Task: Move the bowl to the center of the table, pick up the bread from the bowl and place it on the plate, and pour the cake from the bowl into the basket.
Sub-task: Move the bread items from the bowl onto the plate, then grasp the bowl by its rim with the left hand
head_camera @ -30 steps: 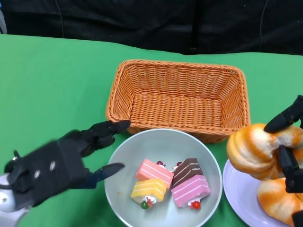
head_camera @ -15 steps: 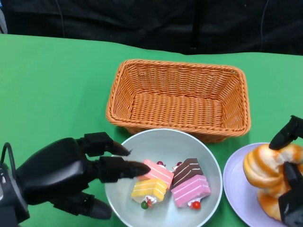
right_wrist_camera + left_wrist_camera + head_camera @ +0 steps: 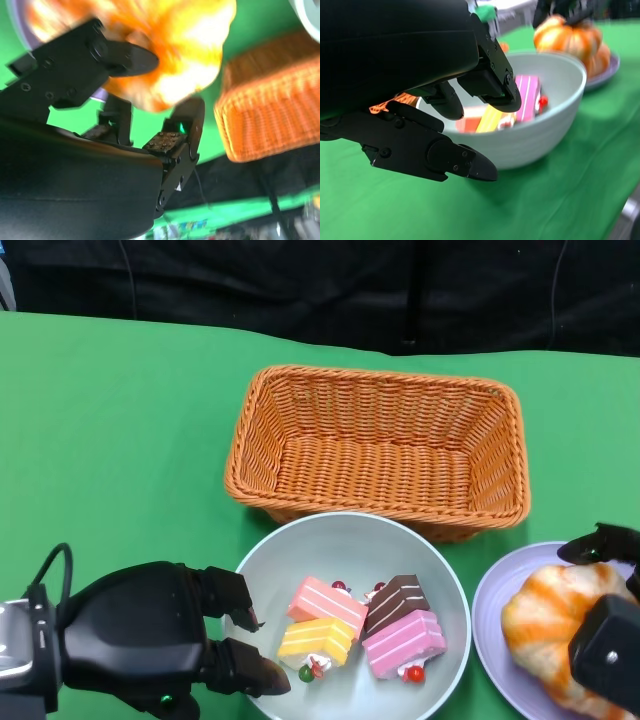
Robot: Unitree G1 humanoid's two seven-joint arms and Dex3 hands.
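Bowl: the pale bowl (image 3: 345, 540) sits on the green tabletop (image 3: 110, 420), just in front of the basket (image 3: 378, 445).
Cake: four little cake slices (image 3: 365, 628) lie in the bowl. They are pink, yellow, brown and pink again, all close together.
Basket: the orange woven basket is behind the bowl, touching or almost touching its far rim.
Bread: the orange and white bread (image 3: 545, 625) lies on the purple plate (image 3: 490, 605), to the right of the bowl.
Plate: it sits on the tabletop right beside the bowl.
Left robot hand: the left robot hand (image 3: 150, 635) is at the left edge of the bowl. Two fingers reach over the rim and the thumb is under the outside wall. The left wrist view shows the fingers apart around the rim, not yet squeezing it.
Right robot hand: the right robot hand (image 3: 605, 625) is on the bread. Its fingers (image 3: 120, 57) are opening around the bread and letting it go.
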